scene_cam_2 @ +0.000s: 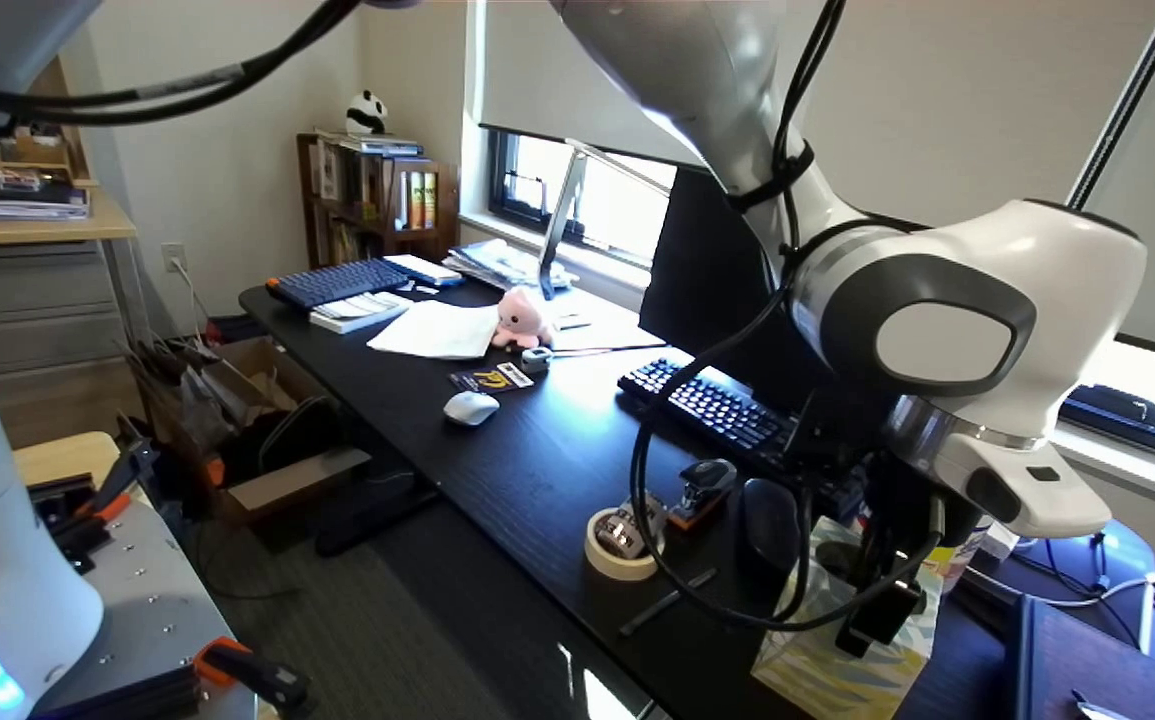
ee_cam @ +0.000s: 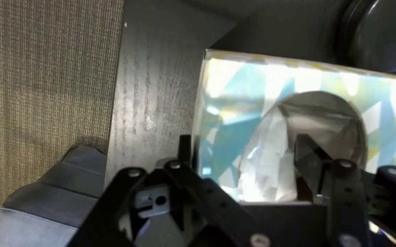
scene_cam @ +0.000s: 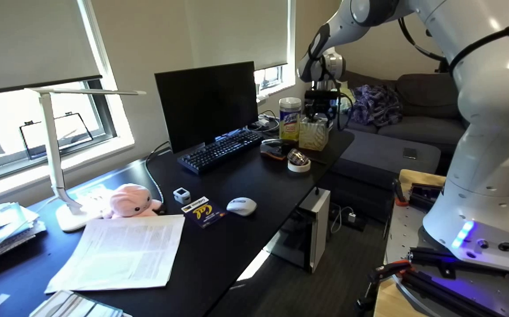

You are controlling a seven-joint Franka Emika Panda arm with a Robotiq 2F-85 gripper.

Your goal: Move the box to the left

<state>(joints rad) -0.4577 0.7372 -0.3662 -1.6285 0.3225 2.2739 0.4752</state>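
in an exterior view, l to r: flat printed paper (scene_cam: pixel 122 251), lower left; rounded pink plush (scene_cam: pixel 131 200); black desk (scene_cam: pixel 236 185), mid-frame; patterned cardboard box (scene_cam: pixel 312 135), right of ctr. wrist view: gripper (ee_cam: pixel 243 147), fingers spread, 1 beside box's l side, 1 at its oval opening.

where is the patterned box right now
In an exterior view, the patterned box stands near the far end of the black desk, just right of the Lysol canister.

Obstacles near the box (scene_cam: pixel 312 137): a canister (scene_cam: pixel 290 122), stapler (scene_cam_2: pixel 706 484) and tape roll (scene_cam: pixel 299 167); free black worktop (scene_cam: pixel 237 181) lies between keyboard (scene_cam: pixel 221 149) and white mouse (scene_cam: pixel 241 206).
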